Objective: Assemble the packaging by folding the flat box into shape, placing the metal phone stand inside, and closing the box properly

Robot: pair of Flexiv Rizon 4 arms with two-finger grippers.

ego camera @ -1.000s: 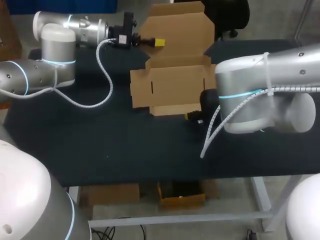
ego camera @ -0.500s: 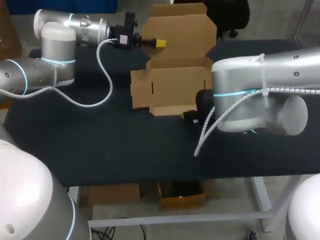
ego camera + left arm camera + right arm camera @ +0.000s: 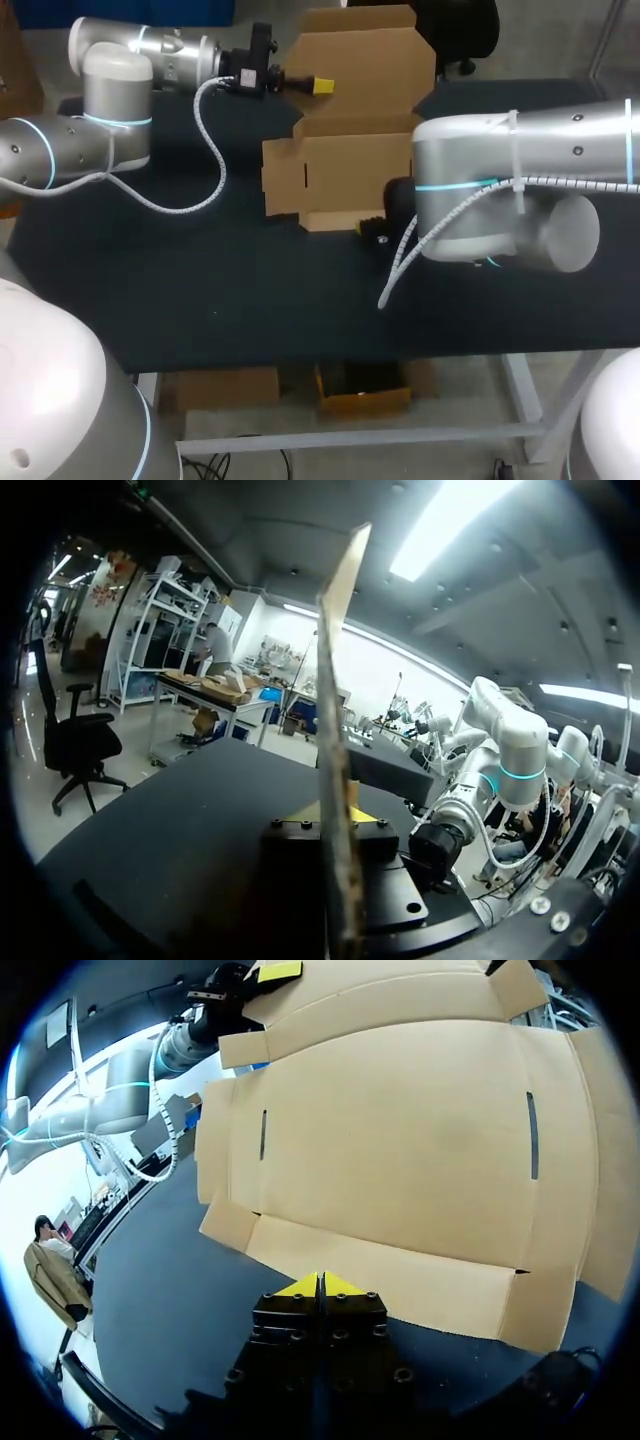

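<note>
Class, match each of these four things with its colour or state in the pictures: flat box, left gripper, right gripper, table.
Things:
1. flat box
2. left gripper
3. right gripper
4. table

Descriptions:
A. black surface
B. shut, tips at the box's near flap
C. brown cardboard, spread open
D. shut on the box's far panel

Pairs: 1-C, 2-D, 3-B, 4-A

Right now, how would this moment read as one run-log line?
stage: folding | box: unfolded on table | left gripper: shut on box far panel | right gripper: shut, tips at near flap
</note>
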